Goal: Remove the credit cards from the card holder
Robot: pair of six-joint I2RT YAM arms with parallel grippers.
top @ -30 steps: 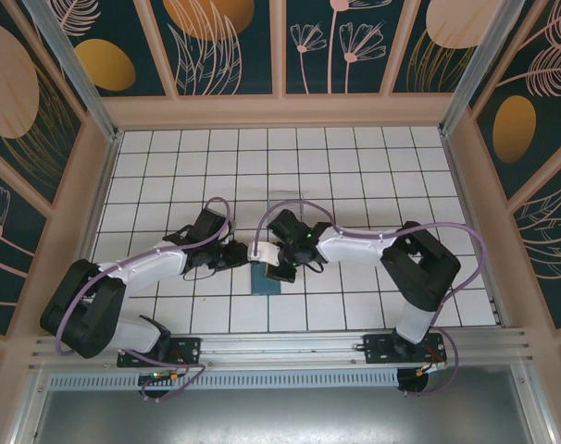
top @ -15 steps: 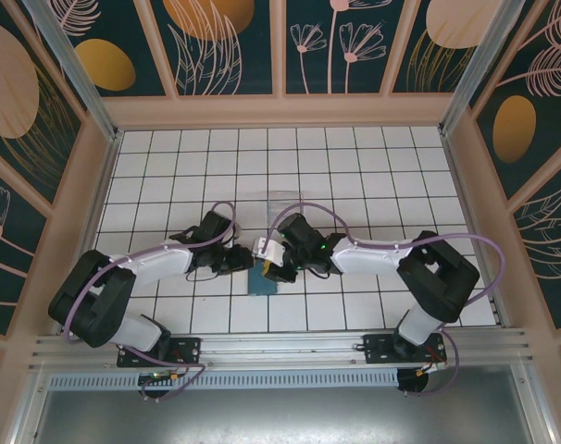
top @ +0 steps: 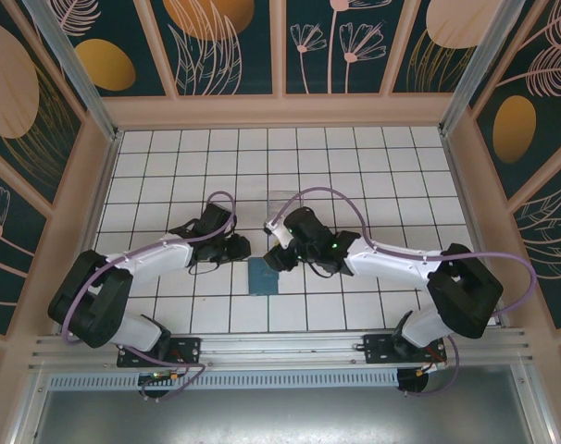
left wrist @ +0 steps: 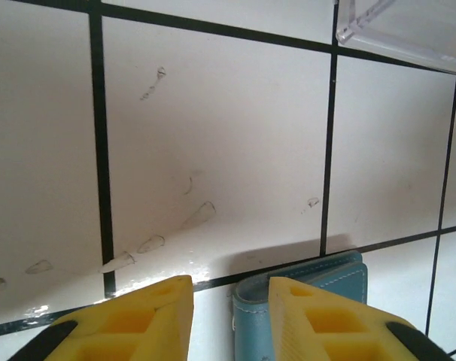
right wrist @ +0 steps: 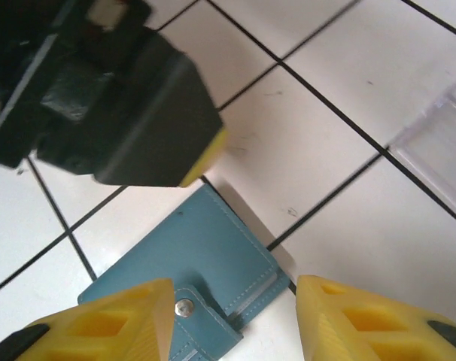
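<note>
The white tiled table (top: 169, 166) bore the card holder (top: 261, 277) between the two arm bases, and everything else is best placed from that teal folder. The left arm (top: 151, 259) reached in from the holder's left and the right arm (top: 392, 264) from its right, both ending near its far edge. A clear box (top: 282, 199) lay beyond the holder on the far side, well apart from it. The holder itself lay flat and shut. Its long axis seemed to run from near side to far, though from above it looked close to square. The credit cards were presumably inside, since the strap (right wrist: 205, 320) was folded down over the cover. The right gripper (right wrist: 234, 289) hung over the holder with its yellow fingers spread wide and nothing between them. The strap end lay in that gap, so the holder sat almost straight beneath it. The left gripper (left wrist: 228, 293) sat just off the holder's far-left corner, its fingers parted by a narrower gap and empty, with that corner showing beside one finger. By judgement the right gripper was the nearer and the better lined up to work the flap. The small metal snap (right wrist: 184, 306) sat on the strap tab, close to one of the right gripper's fingers.
</note>
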